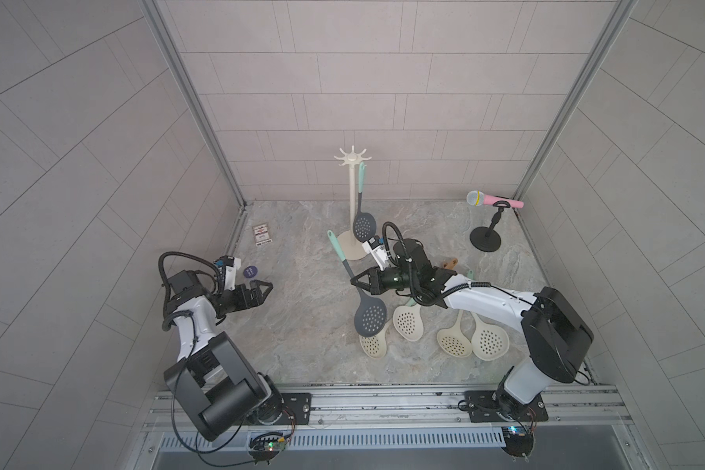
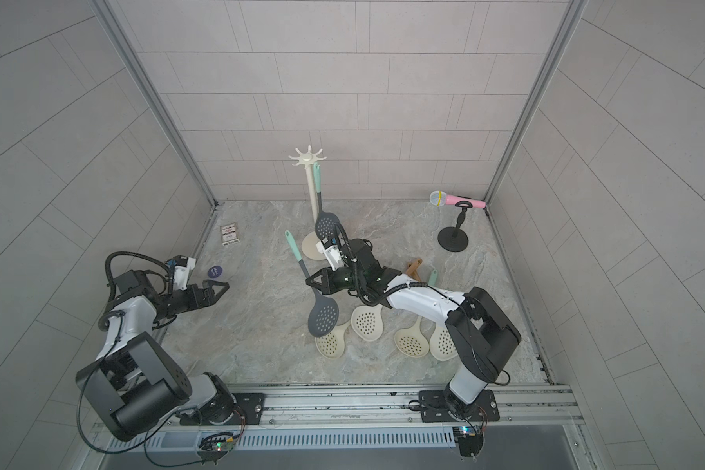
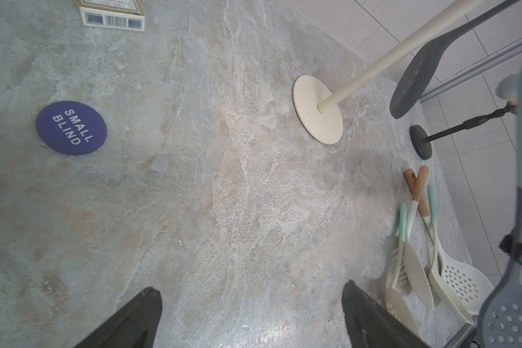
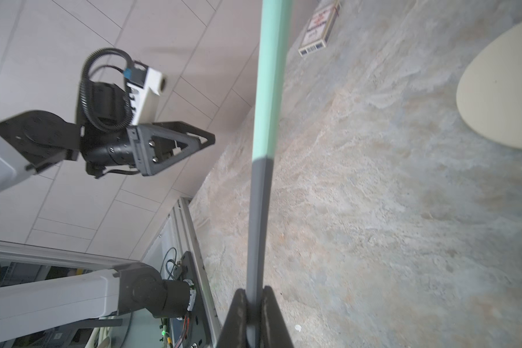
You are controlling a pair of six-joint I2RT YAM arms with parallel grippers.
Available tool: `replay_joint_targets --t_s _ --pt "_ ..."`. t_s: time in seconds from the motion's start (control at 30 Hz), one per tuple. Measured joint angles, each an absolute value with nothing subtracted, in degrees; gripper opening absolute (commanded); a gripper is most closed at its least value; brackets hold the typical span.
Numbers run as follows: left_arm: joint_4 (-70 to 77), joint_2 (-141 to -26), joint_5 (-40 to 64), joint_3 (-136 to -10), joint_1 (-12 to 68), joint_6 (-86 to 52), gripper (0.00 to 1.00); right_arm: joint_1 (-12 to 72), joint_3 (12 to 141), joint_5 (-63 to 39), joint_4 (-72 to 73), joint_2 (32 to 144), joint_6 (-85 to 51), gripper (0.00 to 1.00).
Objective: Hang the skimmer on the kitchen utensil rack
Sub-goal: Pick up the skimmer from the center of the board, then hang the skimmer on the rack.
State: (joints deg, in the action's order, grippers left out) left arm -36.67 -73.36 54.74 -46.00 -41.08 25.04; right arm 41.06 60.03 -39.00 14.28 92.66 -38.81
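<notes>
The kitchen utensil rack [image 1: 351, 195] [image 2: 313, 195] stands at the back middle, cream, with a hook crown [image 1: 352, 156]. One grey skimmer with a mint handle [image 1: 363, 224] hangs from a hook. My right gripper [image 1: 355, 282] [image 2: 310, 281] [image 4: 255, 293] is shut on the grey shaft of a second grey skimmer [image 1: 370, 319] [image 4: 261, 195]. This one is tilted, mint handle end toward the back and perforated head toward the front. It is held in front of the rack's base [image 3: 309, 99]. My left gripper [image 1: 265, 287] [image 3: 250, 293] is open and empty, low at the left.
Several cream skimmers [image 1: 410, 321] lie under and beside the right arm. A pink microphone on a black stand [image 1: 487, 236] is at the back right. A card box [image 1: 261, 235] and a purple disc [image 1: 250, 272] lie at the left.
</notes>
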Motion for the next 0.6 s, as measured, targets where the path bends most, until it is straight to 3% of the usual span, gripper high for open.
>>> replay_joint_targets --t_s 0.33,0.6 --pt "-28.56 -70.11 48.49 -43.33 -41.08 19.42 1.00 37.23 58.98 -42.37 26.17 87.96 -43.92 0.00" --pt "-18.74 -67.53 35.35 -39.72 -40.32 12.56 1.00 34.33 60.55 -43.53 29.74 87.96 -46.33 0.00"
